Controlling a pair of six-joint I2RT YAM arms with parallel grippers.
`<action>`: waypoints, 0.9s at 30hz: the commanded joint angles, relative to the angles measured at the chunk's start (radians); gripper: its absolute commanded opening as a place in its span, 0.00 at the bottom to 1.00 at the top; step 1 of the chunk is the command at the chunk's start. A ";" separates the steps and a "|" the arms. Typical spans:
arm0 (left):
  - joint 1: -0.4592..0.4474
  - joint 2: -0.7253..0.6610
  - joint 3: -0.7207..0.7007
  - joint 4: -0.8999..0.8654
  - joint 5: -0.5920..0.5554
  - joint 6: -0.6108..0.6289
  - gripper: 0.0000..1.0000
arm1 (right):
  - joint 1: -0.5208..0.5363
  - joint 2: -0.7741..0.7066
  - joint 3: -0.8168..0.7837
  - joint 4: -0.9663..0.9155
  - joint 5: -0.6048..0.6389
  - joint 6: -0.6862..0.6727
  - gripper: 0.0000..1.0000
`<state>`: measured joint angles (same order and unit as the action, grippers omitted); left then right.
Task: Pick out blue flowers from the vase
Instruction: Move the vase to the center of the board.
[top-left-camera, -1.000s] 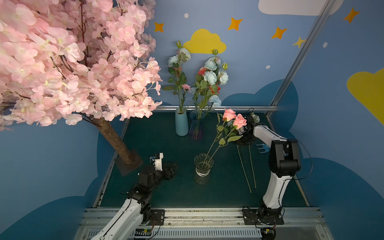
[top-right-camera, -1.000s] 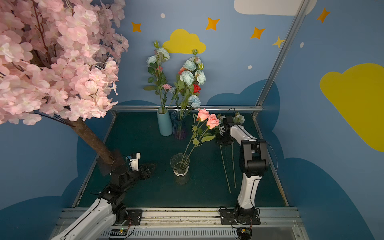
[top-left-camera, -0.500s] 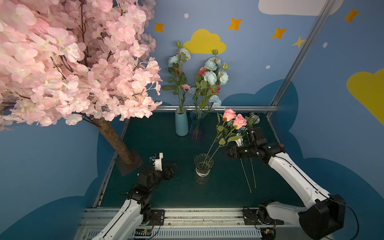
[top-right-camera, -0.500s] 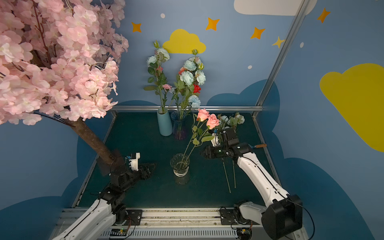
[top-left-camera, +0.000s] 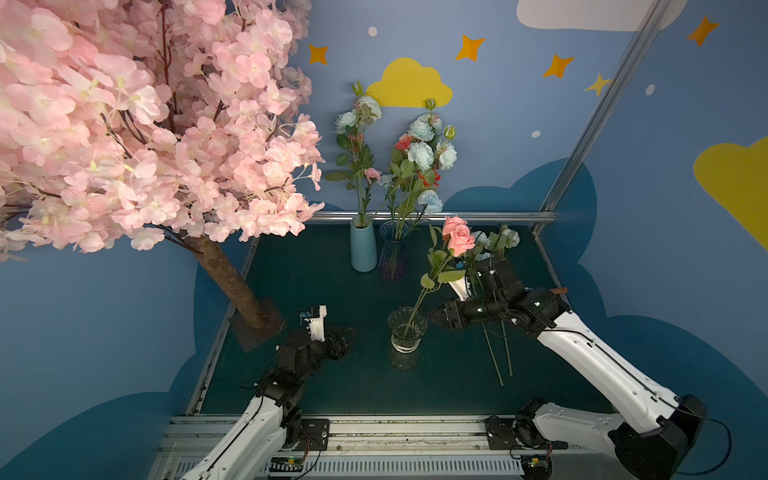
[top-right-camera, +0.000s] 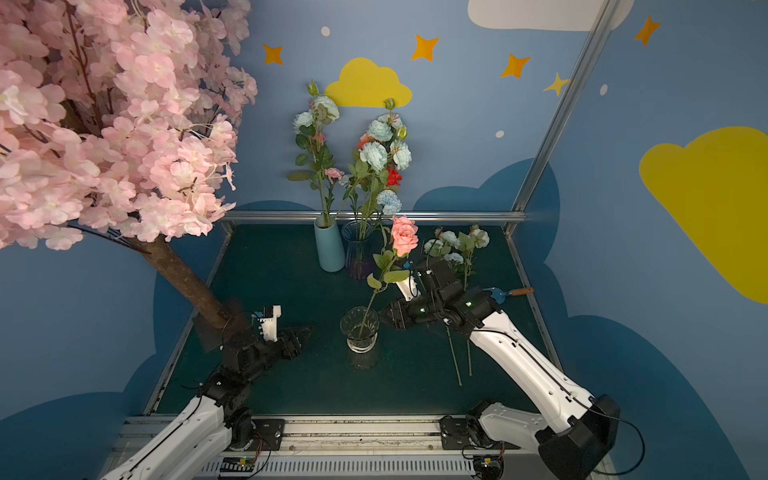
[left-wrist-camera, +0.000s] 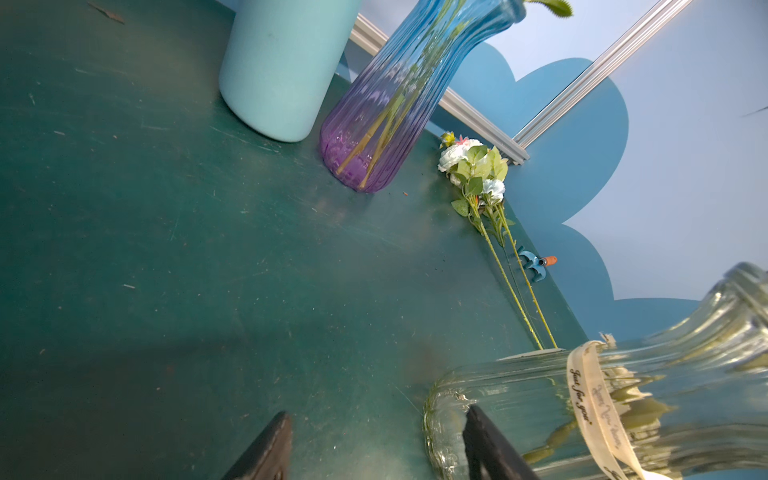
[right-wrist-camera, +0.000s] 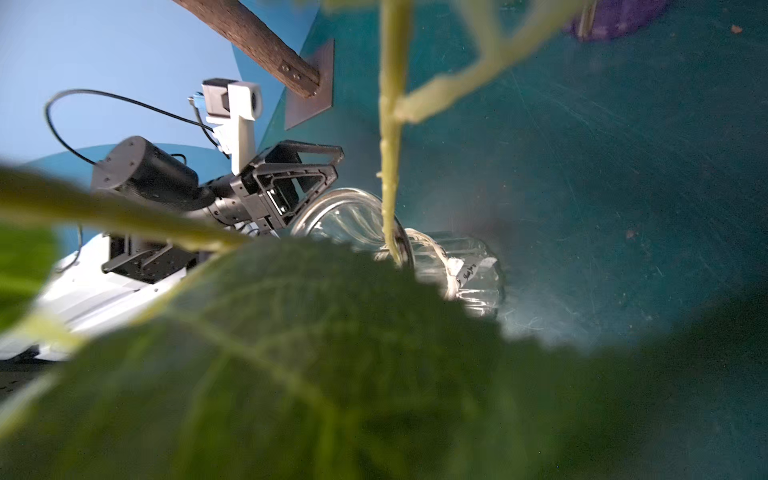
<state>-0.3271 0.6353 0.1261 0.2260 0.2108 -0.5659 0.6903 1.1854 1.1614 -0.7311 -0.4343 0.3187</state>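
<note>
Left gripper (top-left-camera: 349, 333) sat low toward the tabletop's (top-left-camera: 316, 291) front-left corner. Its jaws stood apart, with green board and the edge of a clear glass base between the fingers (left-wrist-camera: 268, 444). It held nothing, and the clear glass vase (top-left-camera: 406, 345) stood just beside it, toward the middle.

Over to the right gripper (top-left-camera: 434, 319). Its nose pointed at that vase's rim from the right-edge side, close to the glass. A leaf swamped its wrist view, so I could not tell whether those jaws were open or closed, and no stem showed as held.

Only pink roses (top-left-camera: 459, 239) showed above the clear vase, leaning toward the back-right corner. No blue head showed there.

Two blue flowers (top-left-camera: 509, 237) lay flat on the tabletop under and behind the right arm. Their stalks ran toward the front edge and their heads lay near the back-right corner. I'd call those ones picked.

At the back edge, more blue heads (top-left-camera: 422, 151) stood high in the ribbed blue-purple vase (top-left-camera: 392, 257). A few more stood in the pale blue vase (top-left-camera: 363, 249) just beside it.

So here was the key line. The remaining blue stems lay beyond both grippers, toward the back edge, with their long axes near upright. The right gripper looked the nearer of the two. By my reckoning any pull would need to go up along the stalk.
</note>
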 joint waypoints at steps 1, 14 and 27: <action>0.004 -0.029 0.005 0.011 0.013 0.002 0.65 | 0.034 0.015 0.037 -0.030 0.090 0.011 0.42; 0.004 -0.116 -0.017 -0.019 0.004 0.002 0.65 | 0.124 0.166 0.158 -0.129 0.287 -0.015 0.40; 0.004 -0.152 -0.026 -0.034 0.004 0.000 0.65 | 0.134 0.328 0.279 -0.203 0.355 -0.011 0.13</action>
<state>-0.3271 0.4950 0.1062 0.2073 0.2100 -0.5663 0.8280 1.4879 1.4078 -0.8726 -0.1268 0.3126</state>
